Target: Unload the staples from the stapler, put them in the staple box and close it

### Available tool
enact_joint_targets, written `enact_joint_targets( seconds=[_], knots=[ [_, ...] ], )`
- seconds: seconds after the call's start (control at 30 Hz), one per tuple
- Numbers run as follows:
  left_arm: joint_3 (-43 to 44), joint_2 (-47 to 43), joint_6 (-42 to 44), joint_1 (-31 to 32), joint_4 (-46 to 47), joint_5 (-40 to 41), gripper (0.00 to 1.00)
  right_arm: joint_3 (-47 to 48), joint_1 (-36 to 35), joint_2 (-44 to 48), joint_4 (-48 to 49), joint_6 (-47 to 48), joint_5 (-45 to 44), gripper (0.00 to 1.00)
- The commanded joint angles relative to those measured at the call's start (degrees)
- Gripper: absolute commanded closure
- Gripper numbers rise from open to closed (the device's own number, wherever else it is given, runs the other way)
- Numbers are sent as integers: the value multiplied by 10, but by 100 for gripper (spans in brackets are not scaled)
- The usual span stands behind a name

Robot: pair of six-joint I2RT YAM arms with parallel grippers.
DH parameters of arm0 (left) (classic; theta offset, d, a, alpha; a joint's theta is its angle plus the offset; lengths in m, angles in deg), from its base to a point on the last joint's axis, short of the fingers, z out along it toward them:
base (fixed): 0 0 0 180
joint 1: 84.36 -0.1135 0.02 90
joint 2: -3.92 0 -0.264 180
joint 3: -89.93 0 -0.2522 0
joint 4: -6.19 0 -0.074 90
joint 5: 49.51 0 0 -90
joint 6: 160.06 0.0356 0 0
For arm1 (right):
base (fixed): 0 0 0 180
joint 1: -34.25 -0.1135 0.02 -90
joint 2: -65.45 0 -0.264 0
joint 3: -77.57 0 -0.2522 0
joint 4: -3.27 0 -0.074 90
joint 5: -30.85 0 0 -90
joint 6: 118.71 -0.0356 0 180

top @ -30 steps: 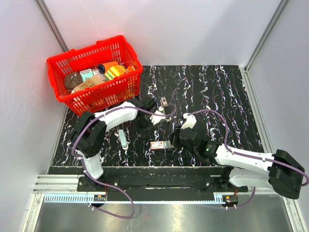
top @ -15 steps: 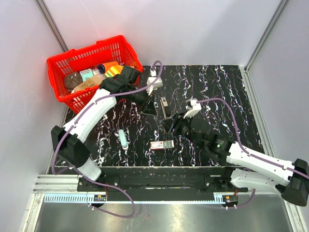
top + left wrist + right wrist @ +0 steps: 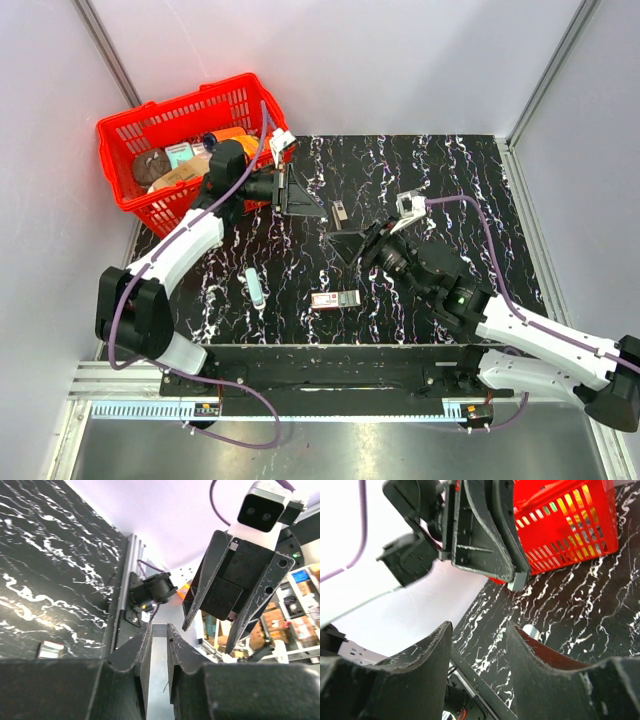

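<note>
Left hand (image 3: 159, 630) has its fingers drawn almost together, with only a narrow slit between them, and we see a small grey piece caught in that slit. From above we find it just off the right-hand corner of the red basket (image 3: 205, 205), fingers pointing away from the basket across the bench (image 3: 450, 180). Our right hand (image 3: 479, 630) is spread wide and empty. It lies further from the basket than the left hand, toward the arm bases, and faces back at the basket, whose red mesh fills the top of its wrist view behind the left hand.

We see the stapler (image 3: 340, 211) resting on the bench to the right of the basket, just beyond the left hand's fingertips, with the right hand close on its near side. Neither hand grips it. It is too small for us to tell whether it is hinged apart. A red-and-white box (image 3: 334, 299) and a pale slim bar (image 3: 256, 288) lie on the bench well below the basket, nearer the arm bases.
</note>
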Motion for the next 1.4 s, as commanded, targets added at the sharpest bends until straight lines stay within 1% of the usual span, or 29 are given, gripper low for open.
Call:
enact_joint_targets(
  seconds=[0.0, 0.1, 0.43, 0.57, 0.67, 0.8, 1.1, 1.23, 1.37],
  knots=[
    [-37, -23, -297, 1, 383, -41, 96, 40, 15, 2, 54, -4, 27, 47],
    [-38, -33, -272, 1, 349, -38, 96, 50, 26, -12, 57, -8, 37, 47],
    [-49, -47, -272, 1, 346, -38, 96, 43, 87, -42, 112, -76, 106, 52],
    [-49, -46, -269, 1, 341, -37, 95, 51, 87, -59, 125, -78, 119, 53],
    [-45, -43, -269, 1, 339, -38, 96, 53, 87, -69, 133, -77, 147, 54],
    [-45, -40, -269, 1, 341, -39, 95, 48, 89, -72, 138, -78, 148, 58],
    [-45, -41, -269, 1, 339, -42, 95, 51, 94, -83, 152, -84, 161, 60],
    [-45, -45, -262, 1, 327, -44, 95, 58, 99, -95, 157, -88, 175, 64],
    [-45, -46, -256, 2, 320, -43, 95, 61, 103, -97, 159, -91, 179, 70]
  ],
)
